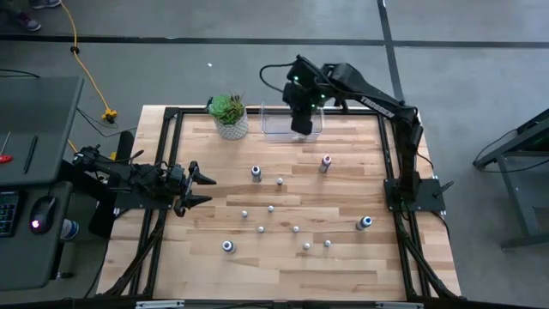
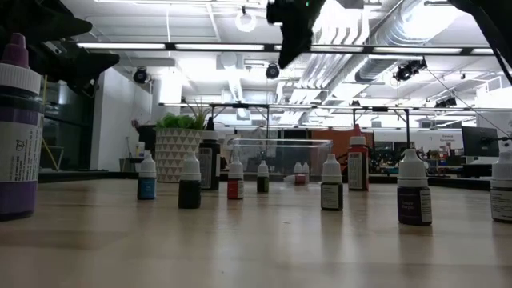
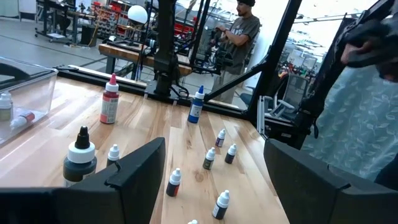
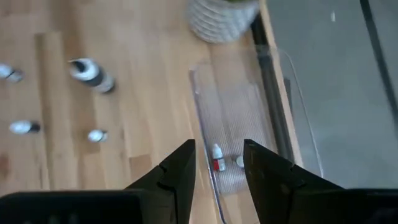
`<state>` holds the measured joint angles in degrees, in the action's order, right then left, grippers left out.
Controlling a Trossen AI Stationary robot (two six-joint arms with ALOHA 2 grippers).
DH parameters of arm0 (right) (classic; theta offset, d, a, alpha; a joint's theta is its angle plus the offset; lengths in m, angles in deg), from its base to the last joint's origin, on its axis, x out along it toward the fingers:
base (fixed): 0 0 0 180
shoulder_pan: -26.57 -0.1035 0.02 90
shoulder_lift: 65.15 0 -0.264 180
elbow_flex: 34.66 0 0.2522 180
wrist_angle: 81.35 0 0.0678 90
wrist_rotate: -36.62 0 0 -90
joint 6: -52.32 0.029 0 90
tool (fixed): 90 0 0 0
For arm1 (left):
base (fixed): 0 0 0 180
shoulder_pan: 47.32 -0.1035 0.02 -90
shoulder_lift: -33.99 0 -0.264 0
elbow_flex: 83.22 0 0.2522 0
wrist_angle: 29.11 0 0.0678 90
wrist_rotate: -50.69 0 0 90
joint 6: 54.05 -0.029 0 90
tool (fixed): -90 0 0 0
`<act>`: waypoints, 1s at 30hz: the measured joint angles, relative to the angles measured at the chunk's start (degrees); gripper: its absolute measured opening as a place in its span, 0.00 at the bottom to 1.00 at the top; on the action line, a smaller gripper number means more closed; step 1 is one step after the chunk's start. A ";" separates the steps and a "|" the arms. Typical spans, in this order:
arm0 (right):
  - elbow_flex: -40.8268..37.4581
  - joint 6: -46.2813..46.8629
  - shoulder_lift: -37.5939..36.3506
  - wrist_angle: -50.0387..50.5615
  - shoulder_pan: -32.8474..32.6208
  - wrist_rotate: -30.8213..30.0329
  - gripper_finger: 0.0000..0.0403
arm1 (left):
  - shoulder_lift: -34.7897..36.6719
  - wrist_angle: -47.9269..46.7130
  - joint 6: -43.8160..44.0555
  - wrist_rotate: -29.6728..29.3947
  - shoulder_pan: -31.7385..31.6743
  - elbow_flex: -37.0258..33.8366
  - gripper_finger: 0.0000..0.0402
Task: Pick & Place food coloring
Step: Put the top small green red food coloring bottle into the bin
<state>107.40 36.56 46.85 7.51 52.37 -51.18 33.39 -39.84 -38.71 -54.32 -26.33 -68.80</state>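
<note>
Small food coloring bottles (image 1: 271, 209) dot the table's middle with open gaps between them, the clear bin (image 1: 276, 125) and potted plant (image 1: 229, 115) block the 12 o'clock edge, while bare wood (image 1: 283, 275) lies toward 6 o'clock.

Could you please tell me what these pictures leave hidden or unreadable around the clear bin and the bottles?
- Bin contents: in the high view the right gripper covers the clear bin.
- Bottle labels: too small to read in the low view, as on the red-topped bottle.
- Purple bottle: cut off by the low view's edge.
</note>
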 joint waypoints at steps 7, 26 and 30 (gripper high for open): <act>4.08 -5.47 -0.04 5.10 -6.90 -0.14 0.31 | -0.01 0.00 0.00 0.00 0.00 0.00 0.68; -16.56 5.92 2.86 2.55 -23.36 0.46 0.52 | 0.00 0.00 0.00 0.00 0.02 0.00 0.68; -23.82 6.82 2.86 -9.28 -23.61 -1.34 0.54 | -0.01 0.01 0.00 0.00 0.01 0.00 0.68</act>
<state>83.58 43.38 49.72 -1.77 28.77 -52.52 33.38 -39.83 -38.71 -54.31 -26.32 -68.80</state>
